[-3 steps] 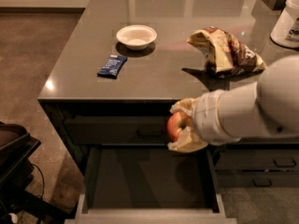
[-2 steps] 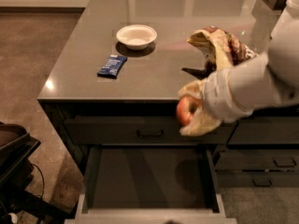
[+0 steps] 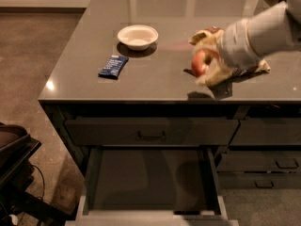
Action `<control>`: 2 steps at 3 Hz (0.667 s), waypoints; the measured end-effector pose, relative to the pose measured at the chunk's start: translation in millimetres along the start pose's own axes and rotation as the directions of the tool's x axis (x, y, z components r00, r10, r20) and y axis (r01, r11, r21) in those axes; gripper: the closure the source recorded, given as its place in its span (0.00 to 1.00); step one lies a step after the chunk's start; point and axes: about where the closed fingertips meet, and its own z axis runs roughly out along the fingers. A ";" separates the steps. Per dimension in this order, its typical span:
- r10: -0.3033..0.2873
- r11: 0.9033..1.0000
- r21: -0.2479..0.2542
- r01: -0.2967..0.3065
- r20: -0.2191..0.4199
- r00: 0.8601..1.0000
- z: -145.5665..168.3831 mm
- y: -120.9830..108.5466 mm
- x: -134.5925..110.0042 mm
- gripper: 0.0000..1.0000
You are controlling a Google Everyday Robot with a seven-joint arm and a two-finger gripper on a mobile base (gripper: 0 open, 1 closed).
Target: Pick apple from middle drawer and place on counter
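My gripper [image 3: 203, 66] is shut on the red apple [image 3: 199, 63] and holds it just above the right part of the dark glossy counter [image 3: 155, 76], near its front edge. The cream fingers [image 3: 214, 75] wrap the apple from the right. The grey arm reaches in from the upper right. Below, the middle drawer [image 3: 149, 181] stands pulled out, its dark floor bare, with a paler front rim at the bottom of the view.
A white bowl [image 3: 138, 36] and a blue snack bar [image 3: 113, 66] lie on the counter's left half. A crumpled brown bag [image 3: 249, 67] lies behind the arm. A shut drawer with a handle [image 3: 150, 135] sits above the open one. Dark equipment [image 3: 14, 173] stands at lower left.
The gripper has risen from in front of the drawers to above the counter and moved right and back, carrying the apple with it.
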 end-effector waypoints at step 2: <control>0.027 0.986 0.158 -0.060 0.205 0.978 46.0 -109.4 8.3 1.00</control>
